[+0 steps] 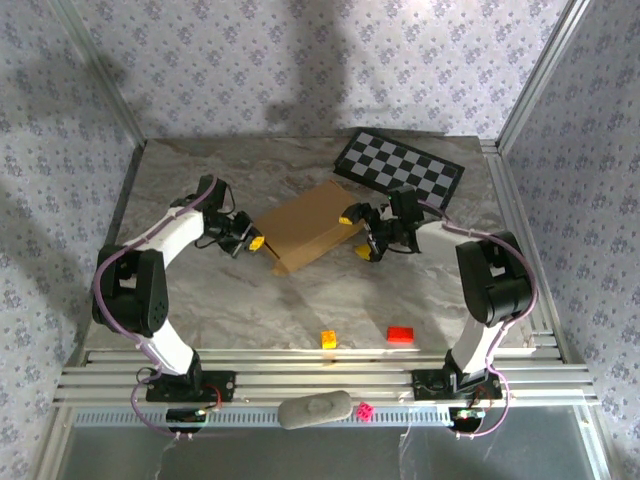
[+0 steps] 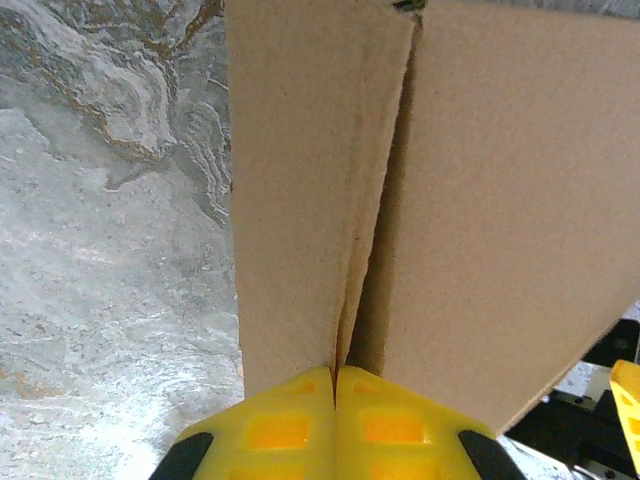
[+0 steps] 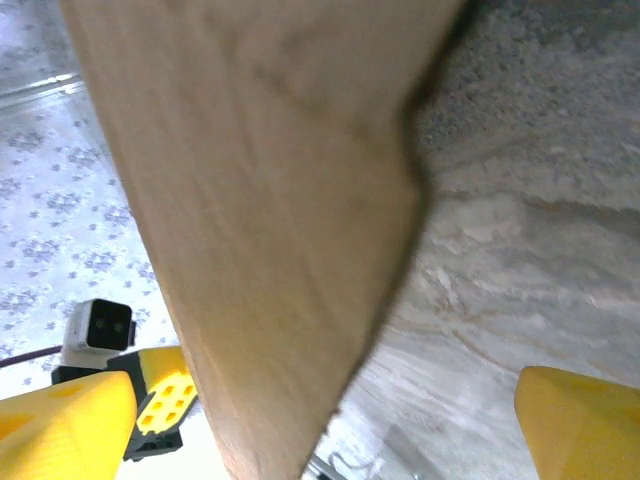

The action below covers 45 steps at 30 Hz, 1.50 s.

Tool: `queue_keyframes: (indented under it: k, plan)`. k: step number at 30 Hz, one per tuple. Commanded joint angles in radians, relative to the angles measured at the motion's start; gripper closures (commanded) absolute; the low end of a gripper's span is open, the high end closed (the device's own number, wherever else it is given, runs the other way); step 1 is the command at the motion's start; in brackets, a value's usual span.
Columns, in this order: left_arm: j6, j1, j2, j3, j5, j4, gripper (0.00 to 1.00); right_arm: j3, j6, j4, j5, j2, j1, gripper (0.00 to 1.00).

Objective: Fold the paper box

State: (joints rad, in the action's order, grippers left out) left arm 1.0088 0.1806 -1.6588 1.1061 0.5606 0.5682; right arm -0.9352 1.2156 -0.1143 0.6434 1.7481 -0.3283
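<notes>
The paper box (image 1: 305,228) is a brown cardboard piece lying mid-table between both arms. My left gripper (image 1: 255,242) sits at its left corner. In the left wrist view the yellow fingers (image 2: 290,425) are pressed together on the edge where two cardboard panels (image 2: 300,180) meet. My right gripper (image 1: 354,233) is at the box's right edge. Its fingers (image 3: 60,425) stand wide apart in the right wrist view, with a raised cardboard flap (image 3: 270,200) hanging between them, touching neither.
A black-and-white checkered board (image 1: 400,168) lies behind the right gripper. A small yellow block (image 1: 328,339) and a red block (image 1: 401,334) rest near the front edge. A grey oblong object (image 1: 315,409) and a pink die (image 1: 366,410) sit on the rails.
</notes>
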Motion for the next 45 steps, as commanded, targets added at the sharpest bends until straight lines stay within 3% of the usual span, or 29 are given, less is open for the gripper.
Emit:
queue_keyframes:
  k: [1,8,15,19,25,31,34,39,42,45]
  plan:
    - [0.057,-0.009,-0.017,-0.011,0.047,-0.021,1.0,0.045,0.044,-0.287,-0.079,0.012,-0.008,0.01]
    - [0.063,-0.012,-0.02,-0.02,0.052,-0.034,1.0,0.031,0.114,-0.509,-0.075,0.171,-0.036,0.01]
    - [0.067,-0.012,-0.02,-0.03,0.041,-0.039,1.0,0.033,0.134,-0.523,-0.099,0.213,-0.048,0.07]
    - [0.08,-0.012,-0.016,-0.041,0.04,-0.05,1.0,-0.004,0.137,-0.494,-0.082,0.236,-0.055,0.18]
    - [0.082,-0.012,-0.009,-0.048,0.039,-0.053,1.0,-0.008,0.172,-0.503,-0.107,0.219,-0.058,0.42]
    - [0.082,-0.013,0.001,-0.046,0.041,-0.047,1.0,-0.06,0.157,-0.332,-0.162,0.147,-0.057,0.67]
    - [0.073,-0.013,0.023,-0.035,0.025,-0.021,1.0,-0.097,0.133,-0.216,-0.176,0.122,-0.061,0.72]
    - [0.054,-0.024,0.107,-0.036,-0.05,0.057,0.67,-0.135,0.105,-0.126,-0.185,0.112,-0.062,0.75]
    - [0.039,-0.036,0.192,-0.046,-0.128,0.093,0.57,-0.165,0.086,-0.087,-0.185,0.112,-0.061,0.76]
    - [0.05,-0.048,0.261,-0.085,-0.155,0.07,0.53,-0.193,0.057,-0.043,-0.176,0.124,-0.063,0.77]
